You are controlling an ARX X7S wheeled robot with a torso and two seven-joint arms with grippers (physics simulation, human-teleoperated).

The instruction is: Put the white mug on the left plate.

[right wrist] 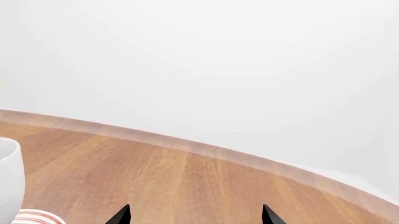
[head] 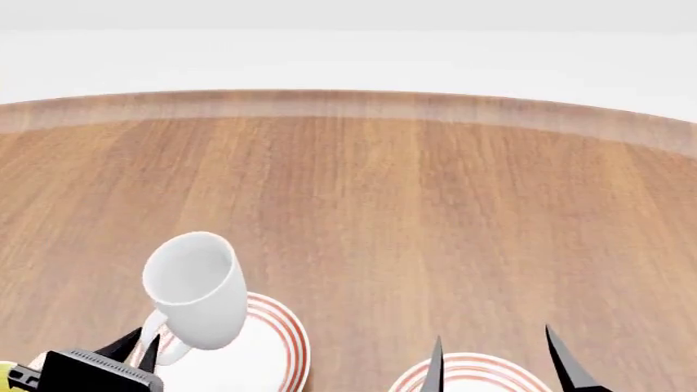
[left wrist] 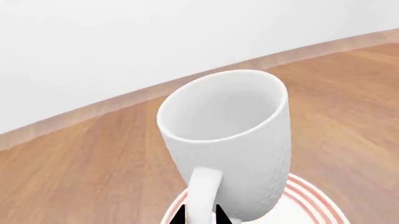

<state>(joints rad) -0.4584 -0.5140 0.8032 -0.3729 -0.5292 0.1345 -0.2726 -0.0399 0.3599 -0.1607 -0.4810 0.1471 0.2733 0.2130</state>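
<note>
White mug [head: 196,290] tilts over the left plate [head: 286,347] on the wooden table [head: 414,212], its handle pinched between the left gripper [head: 139,349] tips (whether its base touches the plate is unclear). Right gripper [head: 495,359] hovers above another plate [head: 468,371], fingers apart.

White mug [head: 196,287] over left plate [head: 277,347], near-left corner of table [head: 414,204], tilted, opening toward far side, handle toward robot. Cannot tell if mug base touches plate. Left gripper [head: 139,349] at mug handle, near side of mug, fingertips either side of handle. Second plate [head: 479,374] right of left plate, apart from it, at near edge of view. Right gripper [head: 501,359] above second plate, fingers spread, nothing between. Rest of table stretches behind both plates to far edge.
</note>
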